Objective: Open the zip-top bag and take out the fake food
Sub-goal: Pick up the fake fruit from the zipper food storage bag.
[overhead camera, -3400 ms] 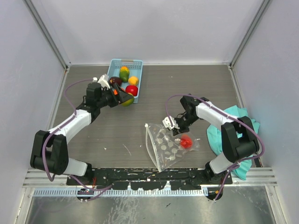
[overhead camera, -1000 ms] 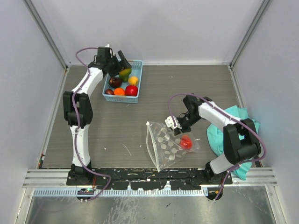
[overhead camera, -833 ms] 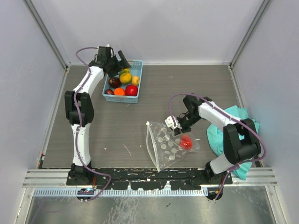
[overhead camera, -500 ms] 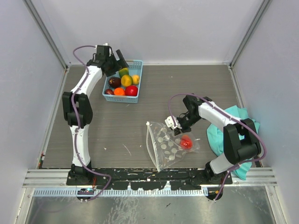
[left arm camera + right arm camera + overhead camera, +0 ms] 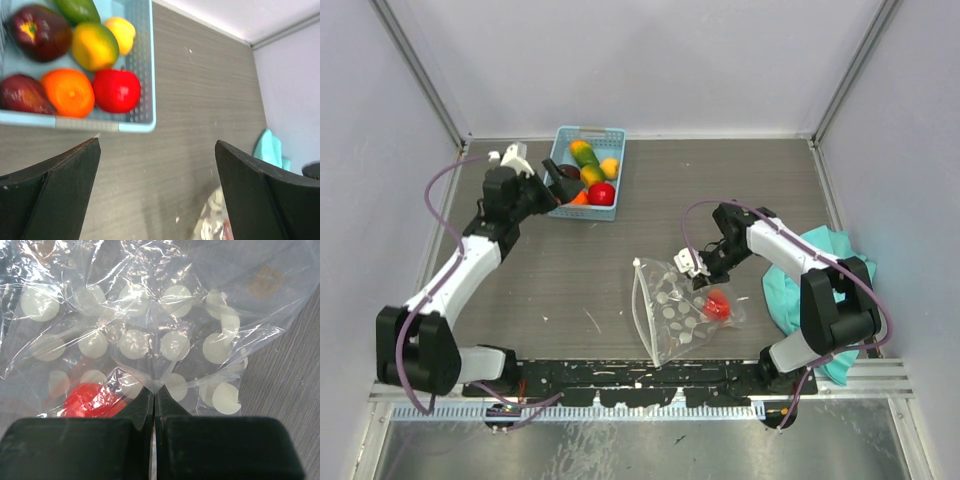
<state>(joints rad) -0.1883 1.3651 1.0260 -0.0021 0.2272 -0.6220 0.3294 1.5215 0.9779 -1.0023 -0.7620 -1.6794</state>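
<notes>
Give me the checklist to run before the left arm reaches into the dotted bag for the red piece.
1. Right gripper shut on the zip-top bag: ok, it pinches the plastic.
2. Left gripper open and empty: ok.
3. Left gripper outside the blue basket: ok.
4. Removed fake food lying inside the basket: ok.
5. Bag emptied: not ok, one red piece is inside.
6. Bag mouth open enough to enter: cannot tell.
</notes>
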